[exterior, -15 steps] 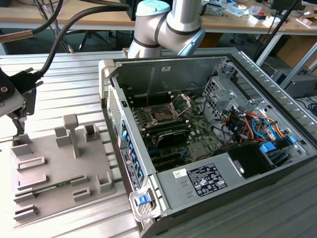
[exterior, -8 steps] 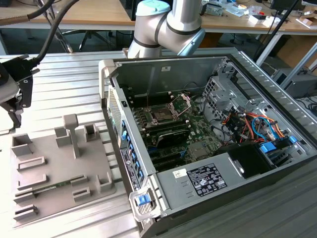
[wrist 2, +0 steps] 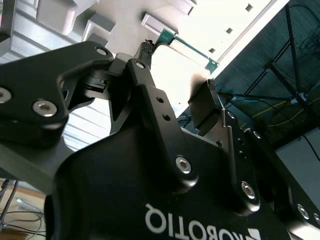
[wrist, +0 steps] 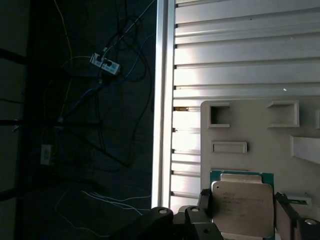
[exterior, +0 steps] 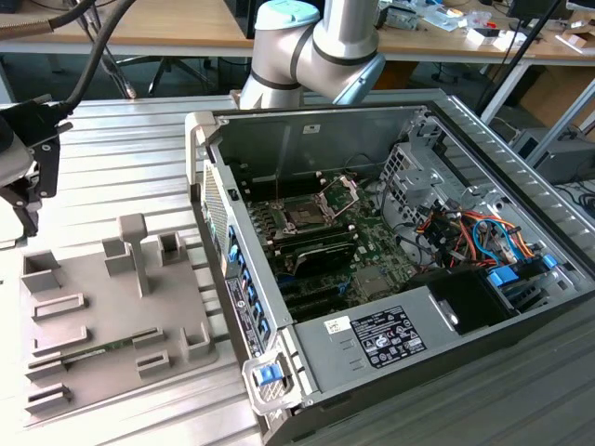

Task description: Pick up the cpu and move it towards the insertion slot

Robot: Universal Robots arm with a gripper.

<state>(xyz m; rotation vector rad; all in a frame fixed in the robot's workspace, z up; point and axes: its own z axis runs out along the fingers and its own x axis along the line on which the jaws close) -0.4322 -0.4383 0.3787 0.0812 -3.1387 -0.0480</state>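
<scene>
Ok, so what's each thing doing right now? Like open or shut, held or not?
gripper: part open, holding the cpu.
cpu: held in the gripper, above the table.
insertion slot: open, metal plate tipped up.
computer case: side off, insides showing.
memory stick: resting on the grey tray.

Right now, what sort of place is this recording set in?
Probably a robotics lab or workshop: an open computer case lies on a ribbed metal table, a grey parts tray sits beside it, and cluttered workbenches stand behind.
</scene>
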